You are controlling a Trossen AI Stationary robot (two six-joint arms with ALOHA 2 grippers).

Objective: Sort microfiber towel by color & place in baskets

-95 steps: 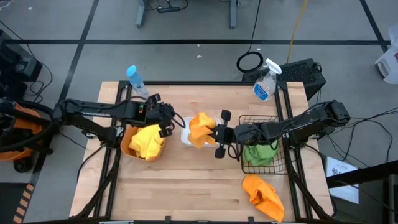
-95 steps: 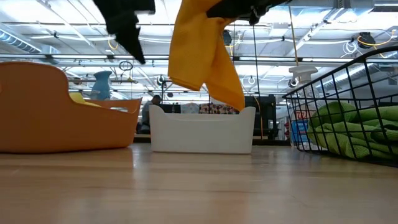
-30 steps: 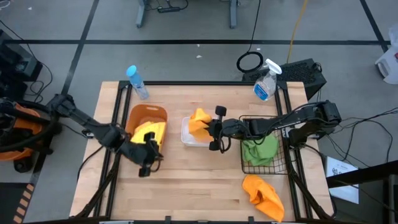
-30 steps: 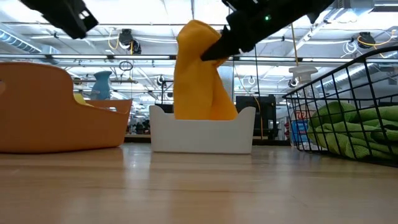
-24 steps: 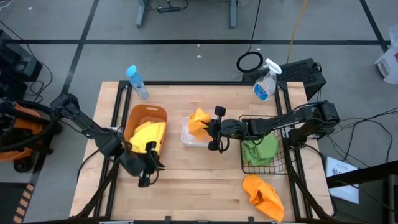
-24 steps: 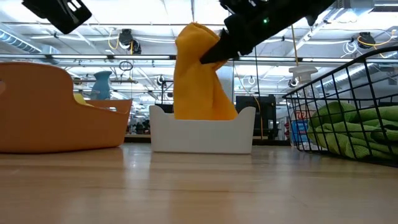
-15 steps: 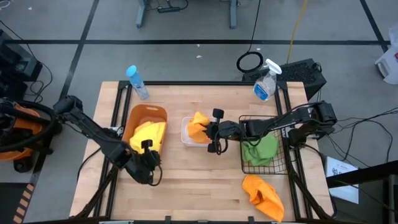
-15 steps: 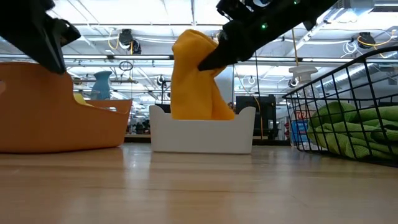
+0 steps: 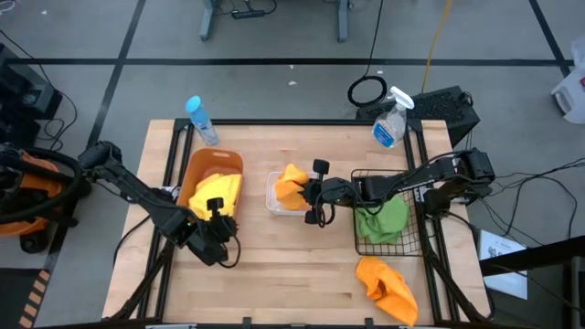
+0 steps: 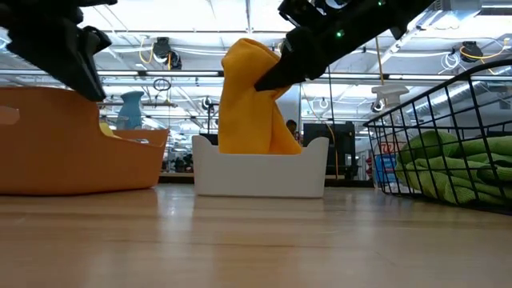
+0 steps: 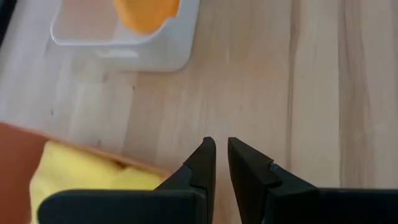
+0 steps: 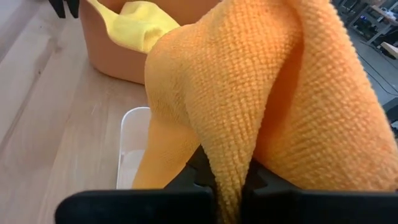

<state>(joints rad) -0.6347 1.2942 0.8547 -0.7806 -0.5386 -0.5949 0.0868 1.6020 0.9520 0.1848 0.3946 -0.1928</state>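
Observation:
My right gripper (image 9: 309, 193) is shut on an orange towel (image 9: 291, 182) over the white tub (image 9: 274, 205). A second orange towel (image 9: 386, 285) lies bunched on the table near the right front corner. Yellow towels (image 9: 216, 193) fill the orange-brown tub (image 9: 203, 165). Green towels (image 9: 383, 220) lie in the black wire basket (image 9: 402, 247). My left gripper (image 9: 219, 222) hovers by the orange-brown tub's near side, shut with a thin slit between its fingers (image 11: 204, 157); below them are bare table and the tub's rim (image 11: 93, 152). My right gripper pinches the orange towel at a bunched fold near its top (image 12: 231, 146), several layers between the fingers (image 12: 198, 167). It comes from the table's right, slanting down. The towel hangs below the hold (image 10: 248, 96), and its lower end sits inside the white tub (image 10: 258, 172).
A clear spray bottle (image 9: 391, 119) stands at the far right corner and a blue-capped bottle (image 9: 201, 119) at the far left. The tubs and the basket stand in a row across the table's middle. Bare wood (image 9: 292, 274) runs along the near side.
My left gripper swung out toward the near edge, then came back toward the orange-brown tub and sank lower in front of it. My right gripper sank lower with the orange towel, which now hangs into the white tub.

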